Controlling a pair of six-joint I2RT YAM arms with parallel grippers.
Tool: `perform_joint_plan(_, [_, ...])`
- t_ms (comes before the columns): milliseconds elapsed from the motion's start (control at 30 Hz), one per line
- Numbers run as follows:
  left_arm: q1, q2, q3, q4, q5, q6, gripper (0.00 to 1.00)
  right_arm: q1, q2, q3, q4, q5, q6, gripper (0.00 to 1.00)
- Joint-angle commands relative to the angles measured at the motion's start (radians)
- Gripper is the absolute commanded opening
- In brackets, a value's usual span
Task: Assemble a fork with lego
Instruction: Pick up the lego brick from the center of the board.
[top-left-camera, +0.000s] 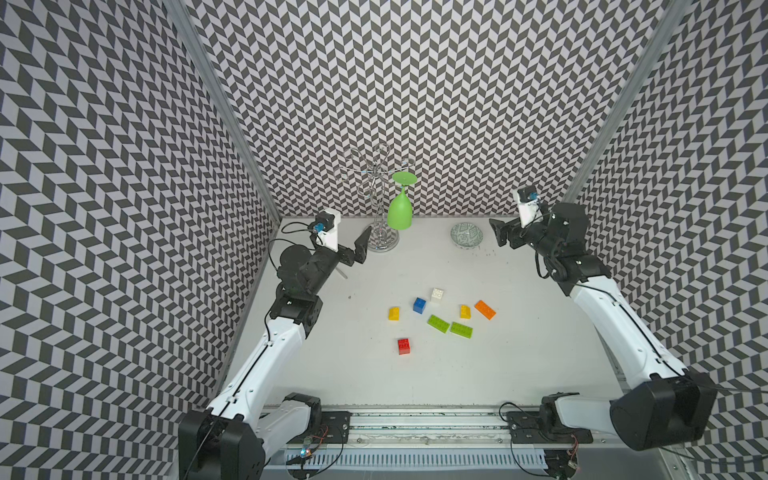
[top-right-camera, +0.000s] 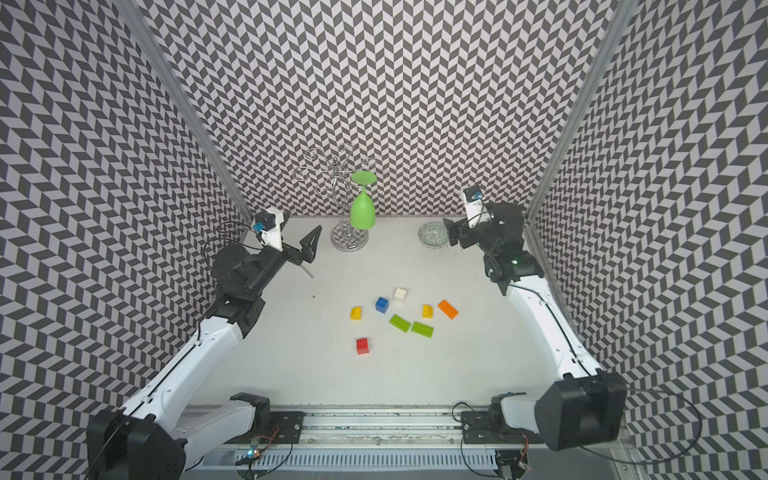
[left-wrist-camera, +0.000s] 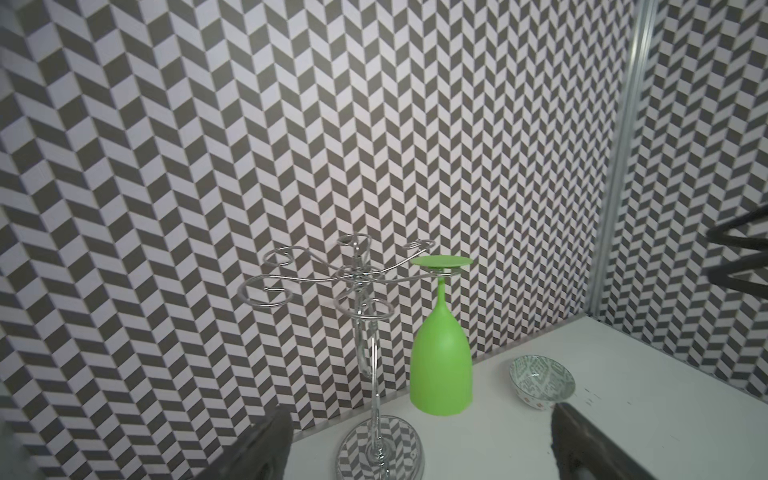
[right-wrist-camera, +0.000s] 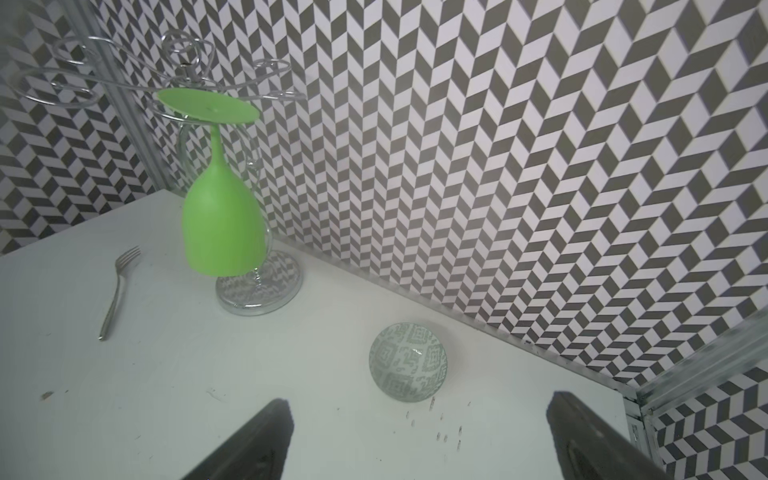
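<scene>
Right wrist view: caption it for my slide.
Open right gripper faces green-patterned ceramic bowl, silver metal fork, green plastic goblet hung inverted on chrome wire rack.

Robot lab test cell: chevron-patterned walls, aluminium frame posts, white bench, wired mounting rail.

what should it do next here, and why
Probably bring the left claw down toward the red brick. Both claws are open and empty, the right claw too, raised over the far end of the table, while the lego lies loose on it with nothing stacked yet.
</scene>
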Motion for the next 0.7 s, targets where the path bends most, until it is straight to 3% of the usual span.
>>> perform_joint_plan(0, [-0.037, -0.037, 0.042, -0.195, 0.082, 0.124, 0.99, 0.055, 0.05, 0.03, -0.328, 0.086, -0.068, 0.97])
perform_joint_plan(233, [-0.138, -0.07, 0.007, -0.34, 0.161, 0.229, 0.99, 0.173, 0.029, -0.062, -0.393, 0.162, -0.148, 0.98])
perform_joint_plan(467, [-0.229, -0.073, -0.044, -0.446, 0.148, 0.266, 0.99, 0.185, 0.024, -0.197, -0.422, 0.064, -0.285, 1.0])
perform_joint_plan(667, [-0.256, -0.101, -0.132, -0.419, 0.133, 0.271, 0.99, 0.203, 0.104, -0.195, -0.463, 0.027, -0.37, 1.0])
